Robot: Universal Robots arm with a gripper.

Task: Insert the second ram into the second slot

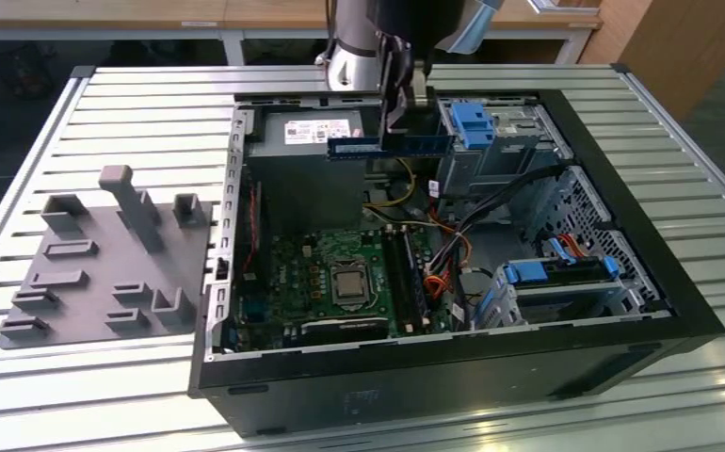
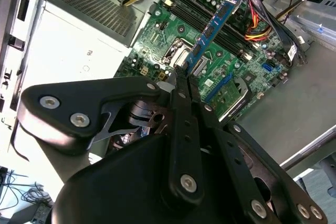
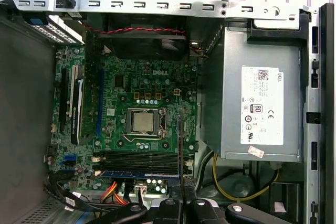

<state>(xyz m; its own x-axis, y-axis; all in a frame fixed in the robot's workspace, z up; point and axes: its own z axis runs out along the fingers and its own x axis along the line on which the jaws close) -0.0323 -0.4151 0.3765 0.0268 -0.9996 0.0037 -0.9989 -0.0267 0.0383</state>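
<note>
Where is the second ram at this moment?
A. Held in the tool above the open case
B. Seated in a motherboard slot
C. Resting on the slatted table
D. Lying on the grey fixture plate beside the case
A: in the exterior view the second ram is clamped in the tool, in the air over the open case, clear of the motherboard.

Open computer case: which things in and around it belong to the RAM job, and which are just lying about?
Job in hand:
second ram
gripper, shut on it
memory slots

Lying about:
gray fixture plate
power supply
blue drive-bay latch
</note>
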